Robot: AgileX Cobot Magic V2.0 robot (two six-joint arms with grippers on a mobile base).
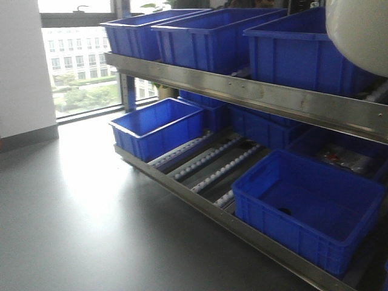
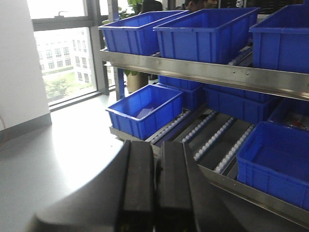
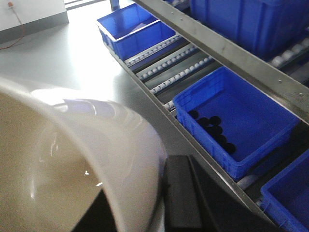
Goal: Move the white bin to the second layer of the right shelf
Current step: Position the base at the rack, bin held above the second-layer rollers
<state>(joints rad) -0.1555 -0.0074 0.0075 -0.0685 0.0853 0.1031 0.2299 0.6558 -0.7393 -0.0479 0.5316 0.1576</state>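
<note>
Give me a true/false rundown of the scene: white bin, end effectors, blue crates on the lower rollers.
1. The white bin rests on the lower rollers. False: the right end effector holds it in the air.
2. The left end effector is shut and empty. True.
3. Bare roller lanes lie between the left crate and the right crate. True.
4. The right crate is empty. False: small black round things lie in it.
</note>
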